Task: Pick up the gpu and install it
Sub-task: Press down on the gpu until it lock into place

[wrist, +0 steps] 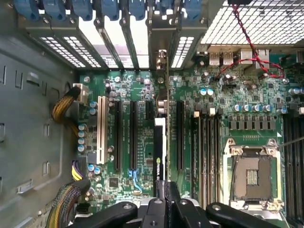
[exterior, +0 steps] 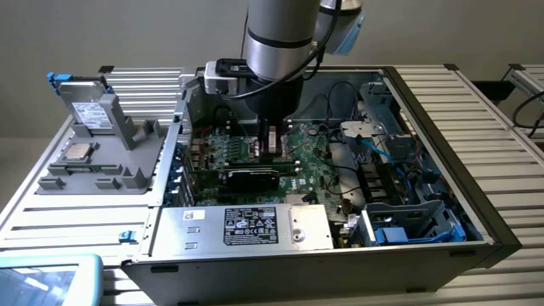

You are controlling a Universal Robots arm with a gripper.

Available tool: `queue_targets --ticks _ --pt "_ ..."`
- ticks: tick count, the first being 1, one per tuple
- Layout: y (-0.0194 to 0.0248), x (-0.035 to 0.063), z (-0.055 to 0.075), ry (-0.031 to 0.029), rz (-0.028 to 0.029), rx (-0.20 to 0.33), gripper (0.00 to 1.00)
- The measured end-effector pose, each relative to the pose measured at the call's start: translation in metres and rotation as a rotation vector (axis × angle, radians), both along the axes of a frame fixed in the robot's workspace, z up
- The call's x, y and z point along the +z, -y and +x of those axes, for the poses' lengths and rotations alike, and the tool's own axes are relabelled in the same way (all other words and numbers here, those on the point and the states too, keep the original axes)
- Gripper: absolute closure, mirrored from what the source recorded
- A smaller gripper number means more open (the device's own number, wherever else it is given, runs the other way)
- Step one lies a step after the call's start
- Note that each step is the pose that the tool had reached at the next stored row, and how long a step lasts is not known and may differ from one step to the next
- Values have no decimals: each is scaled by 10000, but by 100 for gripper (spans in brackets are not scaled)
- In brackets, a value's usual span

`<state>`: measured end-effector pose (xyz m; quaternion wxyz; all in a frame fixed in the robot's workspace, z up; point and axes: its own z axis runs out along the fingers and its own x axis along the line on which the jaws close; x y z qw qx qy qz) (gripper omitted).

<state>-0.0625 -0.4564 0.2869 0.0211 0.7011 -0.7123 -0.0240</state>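
The gpu (wrist: 159,142) stands on edge over the green motherboard (wrist: 128,85), lined up with an expansion slot between two black slots, its bracket end toward the case's rear slot openings. In the exterior view the gpu (exterior: 248,177) shows its black face, upright in the open computer case (exterior: 442,127). My gripper (wrist: 165,187) is shut on nothing by the card's upper edge near the end away from the bracket. In the exterior view my gripper (exterior: 270,153) reaches straight down into the case.
Several memory sticks (wrist: 209,152) and an open processor socket (wrist: 251,178) lie beside the card. Yellow-black cable bundles (wrist: 64,109) run along the case wall. A power supply (exterior: 246,226) fills the case front. A grey fixture (exterior: 93,159) holding a processor chip (exterior: 78,152) stands at the exterior view's left.
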Motion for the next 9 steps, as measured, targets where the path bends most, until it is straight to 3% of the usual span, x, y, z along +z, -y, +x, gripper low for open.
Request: queue_targets --ticks 9 --pt "0 25 0 -1 -2 0 88"
